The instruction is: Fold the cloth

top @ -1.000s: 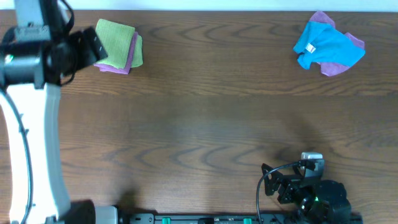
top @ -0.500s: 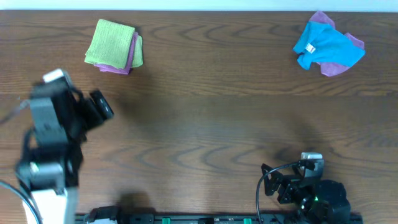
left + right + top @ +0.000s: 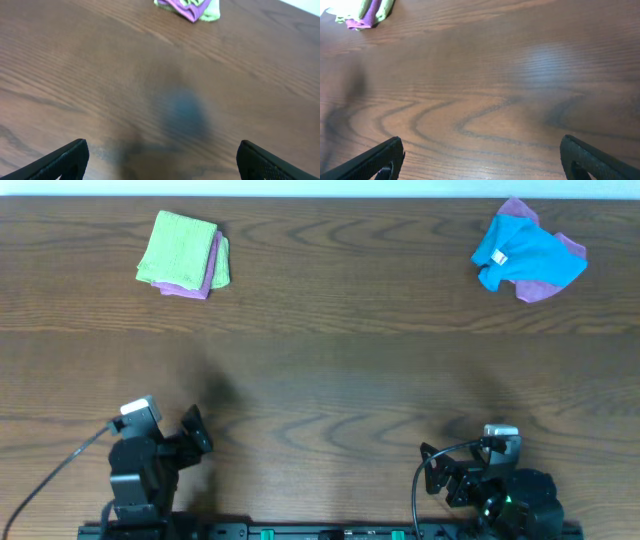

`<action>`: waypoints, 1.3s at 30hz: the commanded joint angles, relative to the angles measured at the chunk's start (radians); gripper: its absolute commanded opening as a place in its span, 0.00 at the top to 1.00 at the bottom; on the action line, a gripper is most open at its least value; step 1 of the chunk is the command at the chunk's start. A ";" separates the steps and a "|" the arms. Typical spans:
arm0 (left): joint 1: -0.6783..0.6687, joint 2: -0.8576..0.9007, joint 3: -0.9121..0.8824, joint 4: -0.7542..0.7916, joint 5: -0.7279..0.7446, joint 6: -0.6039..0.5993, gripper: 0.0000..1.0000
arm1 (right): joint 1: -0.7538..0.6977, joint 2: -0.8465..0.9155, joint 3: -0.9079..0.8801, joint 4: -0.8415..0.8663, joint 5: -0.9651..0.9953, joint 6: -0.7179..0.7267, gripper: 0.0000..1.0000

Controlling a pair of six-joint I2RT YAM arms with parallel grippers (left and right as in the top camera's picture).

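Table [image 3: 330, 370]: dark brown wood-grain top, fills nearly the whole overhead frame; a thin pale strip runs along the top edge beyond it, nature not determinable. Black rail [image 3: 330, 532] with green marks along the bottom edge. Folded green cloth [image 3: 178, 246] lies in the upper left of the overhead view, stacked on a folded purple cloth [image 3: 214, 268] that shows at its right and lower sides; stack is flat and squared. Crumpled blue cloth [image 3: 528, 252] lies in the upper right, bunched over another purple piece [image 3: 545, 288] that peeks out at top and bottom, with a small white tag on the blue. The two piles are well apart. Left gripper [image 3: 162, 144] sits low at the bottom left of the overhead frame, jaws spread wide, nothing between them, only bare wood with a soft dark shadow [image 3: 182, 112]. Right gripper [image 3: 482, 145] sits at the bottom right, jaws likewise wide apart and empty. Neither touches any cloth.
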 commanded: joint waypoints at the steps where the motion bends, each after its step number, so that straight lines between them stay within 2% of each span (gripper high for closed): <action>1: -0.011 -0.075 -0.047 0.001 -0.001 0.011 0.05 | -0.011 -0.008 0.001 -0.002 0.009 0.015 0.01; 11: -0.019 -0.206 -0.153 -0.024 -0.003 0.018 0.05 | -0.011 -0.008 0.001 -0.002 0.009 0.015 0.01; 39: -0.051 -0.205 -0.181 -0.027 -0.003 0.048 0.05 | -0.011 -0.008 0.001 -0.001 0.010 0.015 0.01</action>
